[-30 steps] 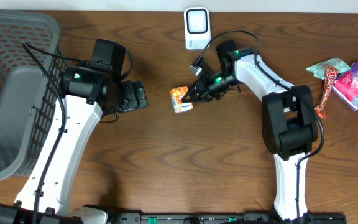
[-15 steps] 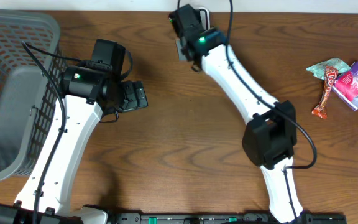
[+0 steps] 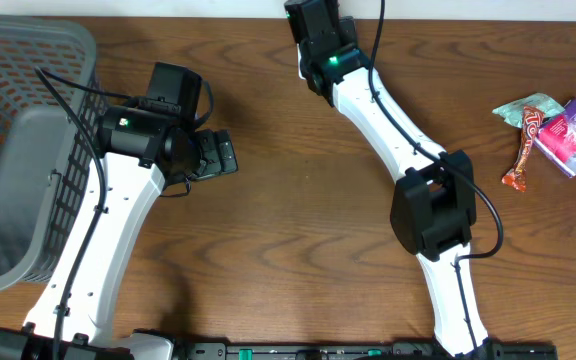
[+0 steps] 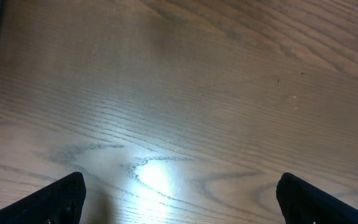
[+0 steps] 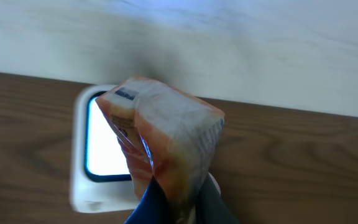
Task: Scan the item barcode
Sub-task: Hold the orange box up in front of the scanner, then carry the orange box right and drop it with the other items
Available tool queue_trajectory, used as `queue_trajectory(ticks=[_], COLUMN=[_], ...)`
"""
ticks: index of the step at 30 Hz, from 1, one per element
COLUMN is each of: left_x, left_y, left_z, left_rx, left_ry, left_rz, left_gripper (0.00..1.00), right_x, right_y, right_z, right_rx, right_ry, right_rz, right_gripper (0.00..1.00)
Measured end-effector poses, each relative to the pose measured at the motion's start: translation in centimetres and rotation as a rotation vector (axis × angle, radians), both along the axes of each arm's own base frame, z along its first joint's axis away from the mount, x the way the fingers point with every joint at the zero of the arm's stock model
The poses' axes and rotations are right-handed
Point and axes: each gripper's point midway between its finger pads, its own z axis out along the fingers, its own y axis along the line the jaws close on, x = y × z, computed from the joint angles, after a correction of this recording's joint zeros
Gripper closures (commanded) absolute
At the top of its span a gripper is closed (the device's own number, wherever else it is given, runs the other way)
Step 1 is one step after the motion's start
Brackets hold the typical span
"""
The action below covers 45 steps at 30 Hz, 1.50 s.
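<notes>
From above, the right arm [image 3: 388, 110] reaches to the far edge of the brown wooden surface [image 3: 268, 250] and hides what it carries. Its wrist view shows more. The right end effector [image 5: 178, 208] pinches a crinkly, shiny orange packet [image 5: 166, 130], held up just in front of a white, rounded scanner [image 5: 98, 196] with a bright window. The left end effector [image 4: 179, 196] hangs wide open over smooth wood grain.

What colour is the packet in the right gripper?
The packet is orange and white, clearest in the right wrist view.
</notes>
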Motion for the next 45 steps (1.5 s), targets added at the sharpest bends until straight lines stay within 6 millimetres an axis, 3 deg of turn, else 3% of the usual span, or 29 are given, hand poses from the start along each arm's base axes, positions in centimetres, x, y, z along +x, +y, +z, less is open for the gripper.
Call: queue_trajectory(ticks=[9, 21, 26, 31, 34, 37, 38, 39, 45], left_x=[0.0, 0.0, 0.0, 0.0, 0.0, 0.0, 0.0, 0.0, 0.0], left_y=[0.0, 0.0, 0.0, 0.0, 0.0, 0.0, 0.0, 0.0, 0.0], left_z=[0.0, 0.0, 0.0, 0.0, 0.0, 0.0, 0.0, 0.0, 0.0], left_rx=[0.0, 0.0, 0.0, 0.0, 0.0, 0.0, 0.0, 0.0, 0.0], left_ry=[0.0, 0.0, 0.0, 0.0, 0.0, 0.0, 0.0, 0.0, 0.0], left_rz=[0.0, 0.0, 0.0, 0.0, 0.0, 0.0, 0.0, 0.0, 0.0], left_gripper=[0.02, 0.02, 0.02, 0.02, 0.02, 0.02, 0.02, 0.02, 0.02], right_x=[0.1, 0.7, 0.8, 0.8, 0.6, 0.3, -0.1, -0.2, -4.4], right_y=[1.8, -1.8, -2.0, -2.2, -3.3, -5.9, -8.1, -9.1, -22.8], right_z=[-0.9, -2.8, -4.1, -4.0, -3.6, -2.6, -2.0, -1.8, -0.3], right_rx=[0.115, 0.222, 0.231, 0.236, 0.226, 0.211, 0.194, 0.186, 0.035], right_ry=[0.031, 0.099, 0.123, 0.125, 0.146, 0.17, 0.186, 0.191, 0.313], right_rz=[0.065, -0.021, -0.027, -0.034, -0.054, -0.104, -0.148, -0.166, -0.458], right_gripper=[0.99, 0.99, 0.99, 0.99, 0.99, 0.99, 0.99, 0.99, 0.99])
